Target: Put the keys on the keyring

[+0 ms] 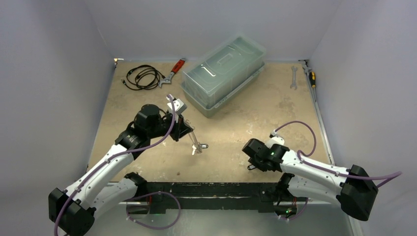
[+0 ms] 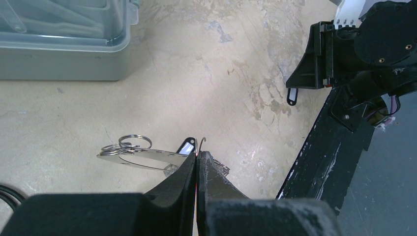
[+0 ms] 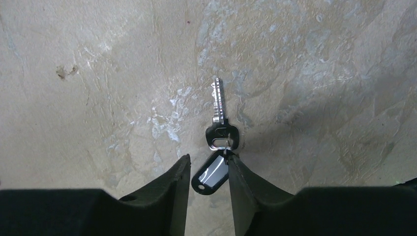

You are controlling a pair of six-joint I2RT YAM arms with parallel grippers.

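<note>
- Table [image 1: 275, 113]: worn tan surface with both arms mounted at its near edge.
- Clear lidded box [image 1: 223, 73]: sits at an angle by the far edge, about midway along it.
- Black cable [image 1: 142, 77]: coiled in the far left corner. A red-handled wrench [image 1: 172, 73] lies just beside it, between the cable and the box.
- Spanner [image 1: 294, 77] and screwdriver [image 1: 311, 76]: in the far right corner, with the screwdriver along the right edge.
- Left tool [image 2: 198, 156]: fingers pressed fully together, clamped on one end of the keyring.
- Keyring [image 2: 147, 153]: thin pale oval loop reaching out from the left tool. It is raised off the table, left of the middle. Small split rings [image 2: 134, 142] are bunched at its outer end.
- Right tool [image 3: 208, 160]: low over the table close to the near edge, right of centre. Its fingers stand apart on either side of a black tag. Whether they pinch the tag cannot be told.
- Key [image 3: 220, 110]: silver, with its blade pointing away from the right tool. It is joined by a small ring to the black tag [image 3: 211, 174] between the fingers, well apart from the keyring.
</note>
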